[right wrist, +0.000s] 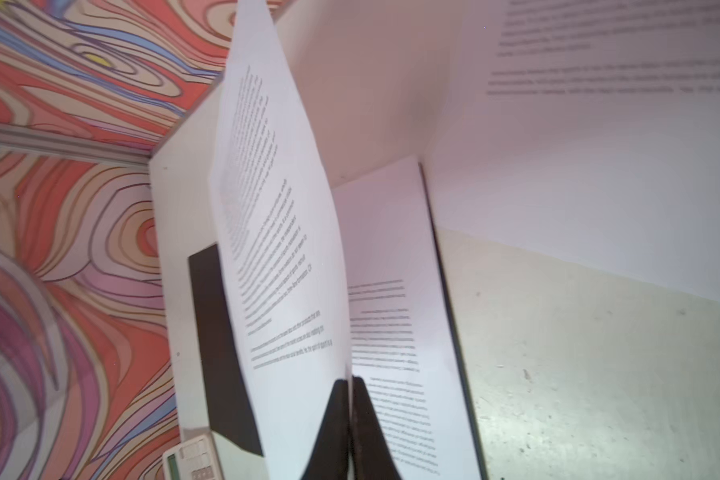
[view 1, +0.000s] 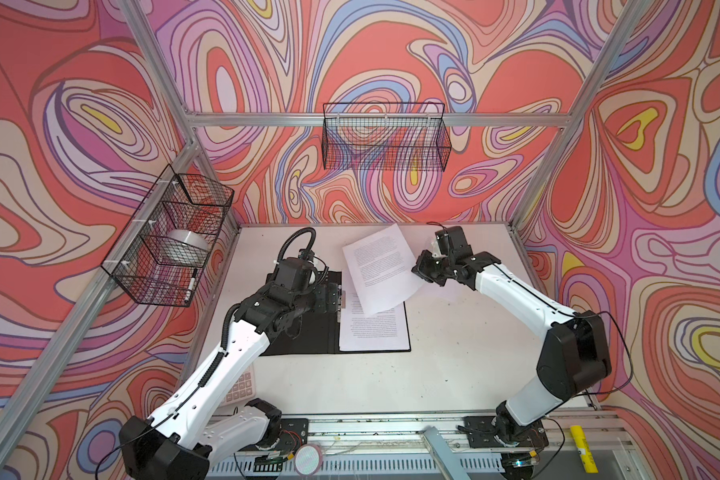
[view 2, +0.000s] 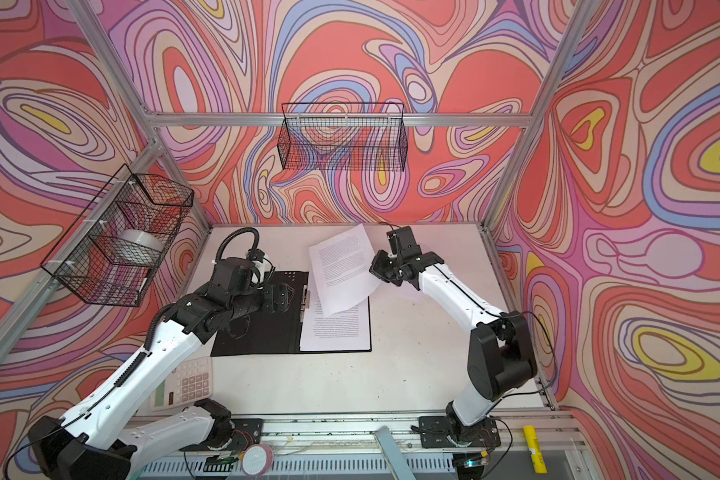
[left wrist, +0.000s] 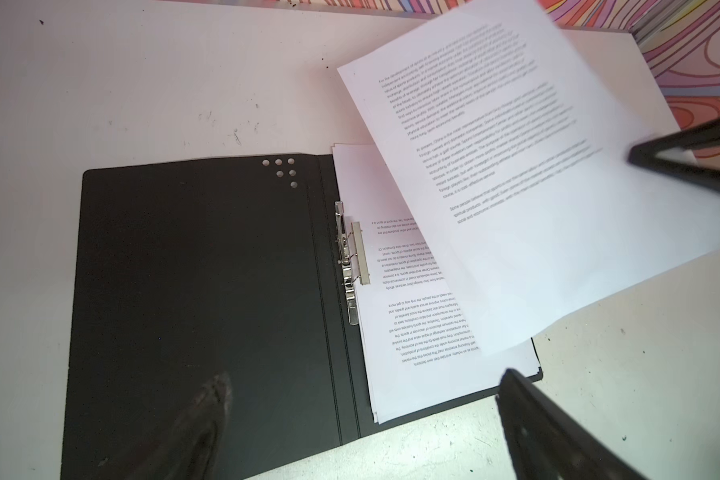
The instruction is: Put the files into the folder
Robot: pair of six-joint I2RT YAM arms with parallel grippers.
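The folder (view 1: 304, 332) (view 2: 258, 332) lies open on the table, black inside up, its metal clip (left wrist: 348, 257) at the spine. A stack of the files (view 1: 375, 332) (view 2: 337, 332) (left wrist: 416, 365) lies flat on its right half. One more printed sheet (view 1: 381, 266) (view 2: 344, 270) (left wrist: 537, 187) (right wrist: 279, 249) hangs tilted above the stack's far end. My right gripper (view 1: 422, 270) (view 2: 378, 268) (right wrist: 351, 382) is shut on that sheet's right edge. My left gripper (view 1: 333, 299) (view 2: 285, 297) (left wrist: 364, 376) hovers open over the folder near the clip, holding nothing.
A grey calculator (view 1: 240, 386) (view 2: 184, 386) (right wrist: 192, 461) lies at the table's front left, beside the left arm. Black wire baskets hang on the back wall (view 1: 385, 137) and the left wall (view 1: 171, 237); the left one holds a tape roll (view 1: 184, 245).
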